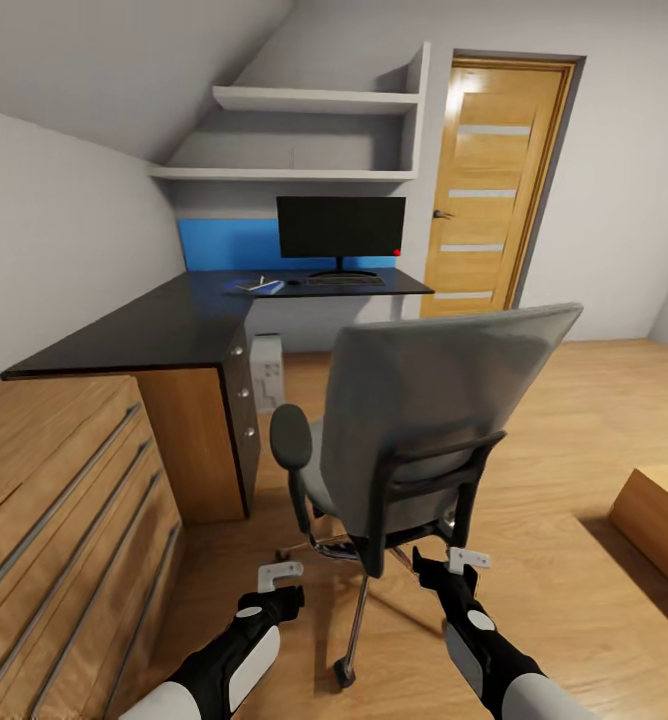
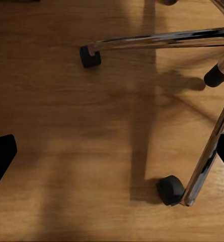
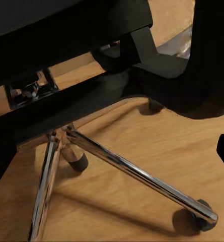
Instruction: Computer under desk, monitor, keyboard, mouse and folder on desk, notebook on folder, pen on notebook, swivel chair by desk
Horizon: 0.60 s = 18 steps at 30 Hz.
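Now both spread wide, left end effector and right end effector empty, just behind swivel chair, touching nothing.

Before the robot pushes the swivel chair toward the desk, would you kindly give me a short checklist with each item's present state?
1. Swivel chair upright, back facing robot: ok.
2. Left gripper and right gripper touching chair: not ok, both apart.
3. Grippers empty: ok.
4. Monitor and keyboard on desk: ok.
5. Folder off the seat: cannot tell, backrest hides it.
6. Casters resting on floor: ok.
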Available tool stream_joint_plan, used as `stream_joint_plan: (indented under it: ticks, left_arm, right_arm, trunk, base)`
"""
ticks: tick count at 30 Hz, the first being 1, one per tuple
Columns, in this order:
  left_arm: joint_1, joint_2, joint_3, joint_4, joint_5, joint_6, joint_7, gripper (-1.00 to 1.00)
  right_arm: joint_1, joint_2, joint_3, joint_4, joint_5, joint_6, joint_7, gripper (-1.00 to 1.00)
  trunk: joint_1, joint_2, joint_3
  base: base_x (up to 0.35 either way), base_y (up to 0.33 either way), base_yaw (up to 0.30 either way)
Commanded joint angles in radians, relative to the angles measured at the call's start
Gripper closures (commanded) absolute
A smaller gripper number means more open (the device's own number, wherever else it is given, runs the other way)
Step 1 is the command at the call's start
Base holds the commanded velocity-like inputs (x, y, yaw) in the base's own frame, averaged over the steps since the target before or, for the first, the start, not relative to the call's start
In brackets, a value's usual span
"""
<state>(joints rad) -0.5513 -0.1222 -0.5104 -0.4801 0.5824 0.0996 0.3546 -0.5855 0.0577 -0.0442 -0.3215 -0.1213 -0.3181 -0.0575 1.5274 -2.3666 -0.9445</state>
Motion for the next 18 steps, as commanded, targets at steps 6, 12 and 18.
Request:
stream_joint_plan:
  ticks: [6, 12, 18]
  left_arm:
    - [-0.001, 0.001, -0.008, -0.002, 0.007, 0.003, 0.009, -1.00]
    - [-0.001, 0.001, -0.008, -0.002, 0.007, 0.003, 0.009, -1.00]
    - [-0.001, 0.000, -0.009, -0.002, 0.007, 0.003, 0.009, -1.00]
  right_arm:
    - [0.000, 0.007, -0.004, 0.002, -0.006, -0.019, 0.002, -1.00]
    - [0.000, 0.011, -0.005, 0.002, -0.006, -0.026, 0.002, -1.00]
    - [0.000, 0.012, -0.004, 0.002, -0.006, -0.028, 0.002, -1.00]
  trunk:
    - [0.000, 0.000, -0.001]
    - [0.000, 0.000, -0.001]
    - [0.000, 0.000, -0.001]
  base:
    - [0.000, 0.011, 0.227]
    - [0.000, 0.002, 0.264]
    - [0.000, 0.000, 0.254]
